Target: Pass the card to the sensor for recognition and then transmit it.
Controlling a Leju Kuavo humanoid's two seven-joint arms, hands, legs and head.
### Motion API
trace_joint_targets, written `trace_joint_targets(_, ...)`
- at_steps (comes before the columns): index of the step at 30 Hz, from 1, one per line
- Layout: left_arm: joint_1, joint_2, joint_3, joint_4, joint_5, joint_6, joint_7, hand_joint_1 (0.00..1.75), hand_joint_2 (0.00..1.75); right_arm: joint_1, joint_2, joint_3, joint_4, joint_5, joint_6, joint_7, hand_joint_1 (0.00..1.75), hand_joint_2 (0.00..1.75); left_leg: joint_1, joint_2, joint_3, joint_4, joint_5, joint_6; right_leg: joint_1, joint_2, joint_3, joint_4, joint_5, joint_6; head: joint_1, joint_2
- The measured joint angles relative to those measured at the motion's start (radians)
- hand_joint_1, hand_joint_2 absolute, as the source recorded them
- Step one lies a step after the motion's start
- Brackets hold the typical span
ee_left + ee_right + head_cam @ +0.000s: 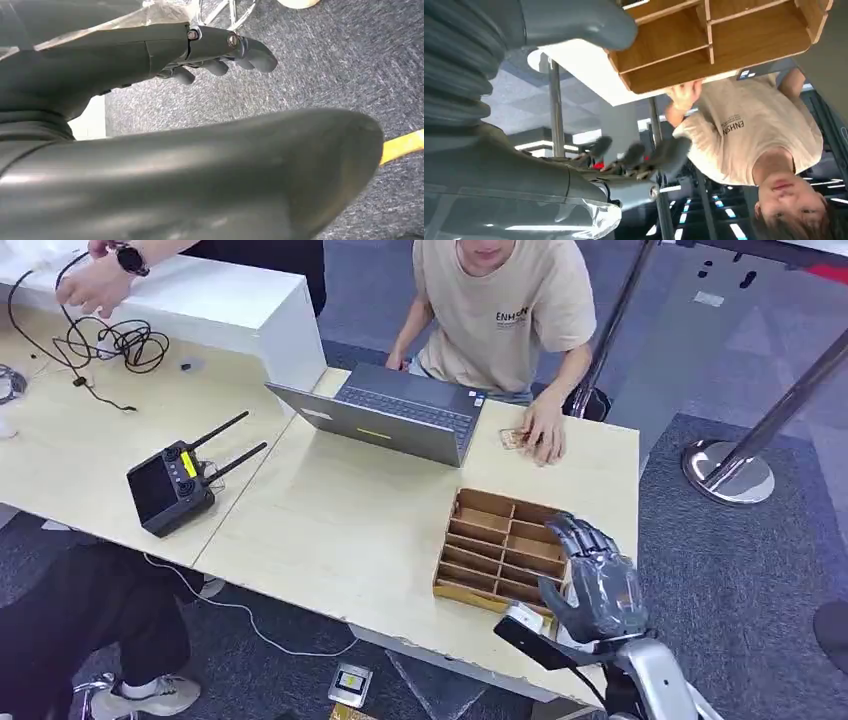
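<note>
Right hand (pixel 597 585) empty, fingers apart, over wooden divider box (pixel 500 550); laptop (pixel 390 412) beyond.

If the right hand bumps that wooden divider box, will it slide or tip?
The wooden divider box looks thin-walled with empty slots, so probably light and apt to slide on the smooth table. Low and wide, it likely won't tip. The right hand hovers at its corner.
</note>
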State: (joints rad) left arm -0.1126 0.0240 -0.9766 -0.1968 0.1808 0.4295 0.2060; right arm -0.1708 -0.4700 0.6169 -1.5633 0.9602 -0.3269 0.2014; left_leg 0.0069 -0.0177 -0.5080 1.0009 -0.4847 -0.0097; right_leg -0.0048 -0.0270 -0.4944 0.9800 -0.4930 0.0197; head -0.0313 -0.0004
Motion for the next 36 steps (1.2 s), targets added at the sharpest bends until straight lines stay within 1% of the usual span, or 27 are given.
trace_joint_targets(1, 0.000, 0.000, 0.000, 0.000, 0.000, 0.000, 0.000, 0.00, 0.00, -0.001, 0.001, 0.000, 0.003, -0.003, -0.001, -0.004, 0.75, 1.75, 0.000, 0.000, 0.000, 0.000, 0.000, 0.000, 0.000, 0.000, 0.000, 0.000, 0.000, 0.000, 0.000, 0.000)
trace_joint_targets(2, 0.000, -0.001, 0.000, 0.000, 0.000, 0.000, 0.000, 0.00, 0.00, -0.002, 0.002, 0.002, 0.006, -0.008, -0.001, -0.006, 1.01, 1.75, 0.000, 0.000, 0.000, 0.000, 0.000, 0.000, 0.000, 0.000, 0.000, 0.000, 0.000, 0.000, 0.000, 0.000)
trace_joint_targets(3, 0.000, -0.001, 0.001, 0.000, 0.000, 0.001, 0.000, 0.00, 0.00, -0.003, 0.002, 0.002, 0.010, -0.008, -0.002, -0.007, 1.10, 1.75, 0.000, 0.000, 0.000, 0.000, 0.000, 0.000, 0.000, 0.000, 0.000, 0.000, 0.000, 0.000, 0.000, 0.000)
trace_joint_targets(4, 0.000, -0.002, 0.001, 0.000, 0.000, 0.001, 0.000, 0.00, 0.00, -0.004, 0.003, 0.002, 0.013, -0.008, -0.002, -0.009, 1.13, 1.75, 0.000, 0.000, 0.000, 0.000, 0.000, 0.000, 0.000, 0.000, 0.000, 0.000, 0.000, 0.000, 0.000, 0.000)
trace_joint_targets(5, 0.000, -0.002, 0.001, 0.000, 0.000, 0.001, 0.000, 0.00, 0.00, -0.004, 0.004, 0.003, 0.016, -0.008, -0.003, -0.010, 1.08, 1.75, 0.000, 0.000, 0.000, 0.000, 0.000, 0.000, 0.000, 0.000, 0.000, 0.000, 0.000, 0.000, 0.000, 0.000)
trace_joint_targets(6, 0.000, -0.002, 0.002, 0.000, -0.001, 0.001, 0.000, 0.00, 0.00, -0.005, 0.005, 0.003, 0.019, -0.008, -0.003, -0.012, 1.06, 1.75, 0.000, 0.000, 0.000, 0.000, 0.000, 0.000, 0.000, 0.000, 0.000, 0.000, 0.000, 0.000, 0.000, 0.000)
trace_joint_targets(7, 0.000, -0.003, 0.002, 0.000, -0.001, 0.001, 0.000, 0.00, 0.00, -0.005, 0.006, 0.004, 0.022, -0.009, -0.004, -0.013, 0.91, 1.75, 0.000, 0.000, 0.000, 0.000, 0.000, 0.000, 0.000, 0.000, 0.000, 0.000, 0.000, 0.000, 0.000, 0.000)
trace_joint_targets(11, 0.000, -0.003, 0.002, 0.000, -0.001, 0.001, 0.000, 0.00, 0.00, -0.005, 0.006, 0.004, 0.023, -0.009, -0.004, -0.013, 0.91, 1.75, 0.000, 0.000, 0.000, 0.000, 0.000, 0.000, 0.000, 0.000, 0.000, 0.000, 0.000, 0.000, 0.000, 0.000)
trace_joint_targets(12, 0.000, -0.004, 0.002, 0.000, -0.001, 0.001, 0.000, 0.00, 0.00, -0.006, 0.008, 0.004, 0.027, -0.011, -0.007, -0.014, 0.77, 1.75, 0.000, 0.000, 0.000, 0.000, 0.000, 0.000, 0.000, 0.000, 0.000, 0.000, 0.000, 0.000, 0.000, 0.000)
trace_joint_targets(13, 0.000, -0.005, 0.003, 0.000, -0.001, 0.001, 0.000, 0.00, 0.00, -0.007, 0.010, 0.004, 0.034, -0.011, -0.008, -0.014, 0.77, 1.75, 0.000, 0.000, -0.001, 0.000, 0.000, 0.000, 0.000, 0.000, -0.001, 0.000, 0.000, 0.000, 0.000, 0.000)
trace_joint_targets(14, 0.000, -0.005, 0.003, 0.000, -0.001, 0.001, 0.000, 0.00, 0.00, -0.008, 0.011, 0.004, 0.041, -0.011, -0.008, -0.015, 0.61, 1.75, 0.000, 0.000, -0.001, 0.000, 0.000, 0.000, 0.000, 0.000, -0.001, 0.000, 0.000, 0.000, 0.000, 0.000)
trace_joint_targets(15, 0.000, -0.005, 0.003, 0.000, -0.001, 0.001, 0.000, 0.00, 0.00, -0.009, 0.011, 0.004, 0.043, -0.011, -0.008, -0.016, 0.54, 1.75, 0.000, 0.000, -0.001, 0.000, 0.000, 0.000, 0.000, 0.000, -0.001, 0.000, 0.000, 0.000, 0.000, 0.000)
trace_joint_targets(17, 0.000, -0.005, 0.003, 0.000, -0.001, 0.001, 0.000, 0.00, 0.00, -0.009, 0.012, 0.004, 0.050, -0.011, -0.008, -0.016, 0.54, 1.75, 0.000, 0.000, -0.001, 0.000, 0.000, 0.000, 0.000, 0.000, -0.001, 0.000, 0.000, 0.000, 0.000, 0.000)
trace_joint_targets(18, 0.000, -0.005, 0.003, 0.000, -0.001, 0.001, 0.000, 0.00, 0.00, -0.009, 0.013, 0.004, 0.052, -0.011, -0.009, -0.016, 0.58, 1.75, 0.000, 0.000, -0.001, 0.000, 0.000, 0.000, 0.000, 0.000, -0.001, 0.000, 0.000, 0.000, 0.000, 0.000)
trace_joint_targets(21, 0.000, -0.006, 0.003, 0.000, -0.001, 0.001, 0.000, 0.00, 0.00, -0.010, 0.016, 0.004, 0.061, -0.021, -0.010, -0.019, 0.38, 1.75, 0.000, 0.000, -0.001, 0.000, 0.000, 0.000, 0.000, 0.000, -0.001, 0.000, 0.000, 0.000, 0.000, 0.000)
trace_joint_targets(23, 0.000, -0.006, 0.003, 0.000, -0.002, 0.001, 0.000, 0.00, 0.00, -0.010, 0.018, 0.004, 0.068, -0.025, -0.012, -0.022, 0.47, 1.75, 0.000, 0.000, -0.001, 0.000, 0.000, 0.000, 0.000, 0.000, -0.001, 0.000, 0.000, 0.000, 0.000, 0.000)
trace_joint_targets(25, 0.000, -0.006, 0.003, 0.000, -0.002, 0.001, 0.000, 0.00, 0.00, -0.010, 0.020, 0.004, 0.076, -0.028, -0.014, -0.025, 0.47, 1.75, 0.000, 0.000, -0.001, 0.000, 0.000, 0.000, 0.000, 0.000, -0.001, 0.000, 0.000, 0.000, 0.000, 0.000)
trace_joint_targets(26, 0.000, -0.006, 0.003, 0.000, -0.002, 0.001, 0.000, 0.00, 0.00, -0.010, 0.020, 0.004, 0.080, -0.030, -0.015, -0.027, 0.51, 1.75, 0.000, 0.000, -0.001, 0.000, 0.000, 0.000, 0.000, 0.000, -0.001, 0.000, 0.000, 0.000, 0.000, 0.000)
trace_joint_targets(36, 0.000, -0.008, 0.003, 0.000, -0.004, 0.002, 0.000, 0.00, 0.00, -0.010, 0.029, 0.005, 0.122, -0.045, -0.027, -0.037, 0.52, 1.75, 0.000, 0.000, -0.001, 0.000, 0.000, 0.000, 0.000, 0.000, -0.001, 0.000, 0.000, 0.000, 0.000, 0.000)
